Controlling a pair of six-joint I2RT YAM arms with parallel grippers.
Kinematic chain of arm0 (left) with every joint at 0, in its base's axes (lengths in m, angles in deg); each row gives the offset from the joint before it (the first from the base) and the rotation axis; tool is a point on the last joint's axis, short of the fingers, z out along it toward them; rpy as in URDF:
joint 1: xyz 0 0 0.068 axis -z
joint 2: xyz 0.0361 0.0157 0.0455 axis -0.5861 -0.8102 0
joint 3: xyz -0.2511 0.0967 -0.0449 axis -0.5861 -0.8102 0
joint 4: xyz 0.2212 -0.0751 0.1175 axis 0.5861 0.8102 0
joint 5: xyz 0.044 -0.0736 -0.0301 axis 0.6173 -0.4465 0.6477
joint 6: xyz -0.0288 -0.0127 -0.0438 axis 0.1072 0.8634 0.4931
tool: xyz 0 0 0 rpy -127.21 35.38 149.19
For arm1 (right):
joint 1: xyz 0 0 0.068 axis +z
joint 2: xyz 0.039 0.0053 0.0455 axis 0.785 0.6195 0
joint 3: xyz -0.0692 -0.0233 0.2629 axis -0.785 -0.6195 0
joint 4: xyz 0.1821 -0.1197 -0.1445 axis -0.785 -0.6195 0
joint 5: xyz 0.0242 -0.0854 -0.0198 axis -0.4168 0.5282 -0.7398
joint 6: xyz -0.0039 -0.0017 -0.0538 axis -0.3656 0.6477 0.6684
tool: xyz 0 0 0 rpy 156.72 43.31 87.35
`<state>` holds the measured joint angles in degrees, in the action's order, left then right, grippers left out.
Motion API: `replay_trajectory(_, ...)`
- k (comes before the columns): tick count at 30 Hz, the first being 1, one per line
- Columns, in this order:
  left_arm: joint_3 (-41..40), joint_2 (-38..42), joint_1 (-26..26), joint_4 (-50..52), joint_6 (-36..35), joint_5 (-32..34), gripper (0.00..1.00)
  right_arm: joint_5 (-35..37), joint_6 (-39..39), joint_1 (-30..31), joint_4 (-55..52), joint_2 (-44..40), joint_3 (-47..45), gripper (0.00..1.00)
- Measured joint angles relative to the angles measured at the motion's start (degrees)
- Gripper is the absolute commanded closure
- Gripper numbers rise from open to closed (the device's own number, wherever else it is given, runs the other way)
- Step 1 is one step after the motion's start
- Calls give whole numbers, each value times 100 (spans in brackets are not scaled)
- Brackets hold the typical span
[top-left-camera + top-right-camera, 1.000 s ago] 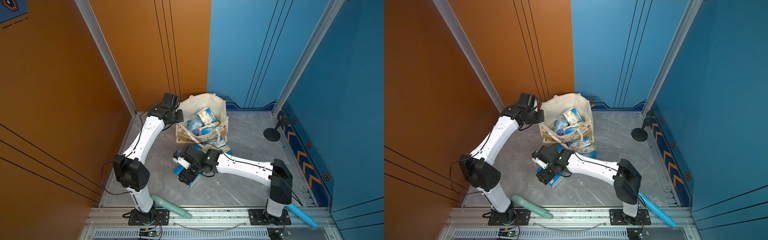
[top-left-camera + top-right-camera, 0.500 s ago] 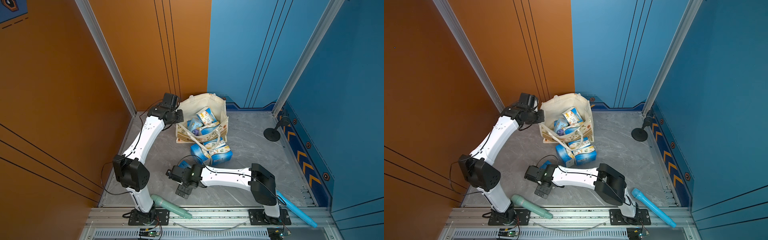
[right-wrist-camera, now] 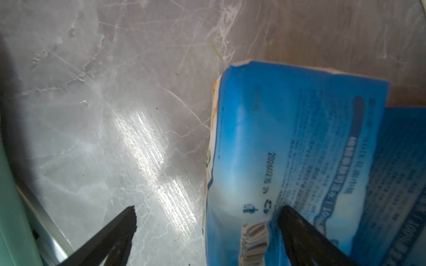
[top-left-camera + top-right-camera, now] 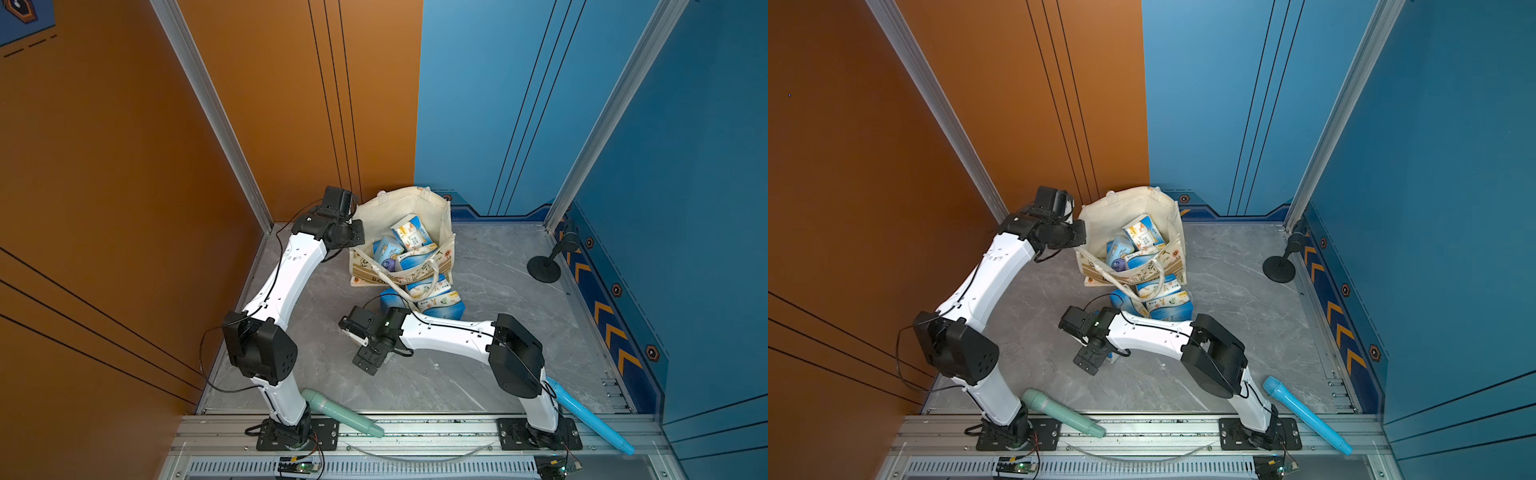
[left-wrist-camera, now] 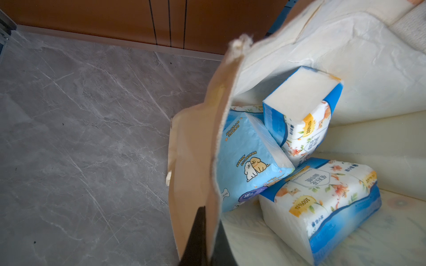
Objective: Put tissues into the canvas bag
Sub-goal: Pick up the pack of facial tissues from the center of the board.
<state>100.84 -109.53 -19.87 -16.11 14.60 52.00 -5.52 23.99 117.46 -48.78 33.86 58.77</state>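
Bag side: left gripper (image 4: pixel 356 233) is clamped on the rim of the canvas bag (image 4: pixel 419 203), holding the mouth open. Four packs of tissues (image 5: pixel 299 110) show inside, with more stacked on the counter (image 4: pixel 498 291) against the bag's front. Pick side: right gripper (image 3: pixel 208 210) is spread wide and empty, low over one pack (image 3: pixel 299 138). One finger sits above its wrapper, the other over bare counter. Risk: closing off-centre would likely pinch film only, so the pack slips or skids away.

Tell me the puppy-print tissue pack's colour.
The pack is light blue, clearest in the left wrist view.
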Motion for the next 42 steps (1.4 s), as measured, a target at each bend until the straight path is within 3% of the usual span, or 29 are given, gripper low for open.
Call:
replay_trajectory(5,0,2,-11,2,-15,0,100,-702,-227,-376,136,-57,-52,17)
replay_trajectory(13,0,22,-66,24,-17,-2,100,-1392,-236,-761,557,-354,-398,1)
replay_trajectory(17,0,22,-74,24,-17,-22,100,-1499,-155,-761,723,-509,-586,0)
replay_trajectory(37,0,22,-74,24,-17,-42,100,-221,98,-514,782,-800,-815,0)
replay_trajectory(42,0,22,-74,22,-17,-42,100,-175,138,-527,708,-769,-706,0)
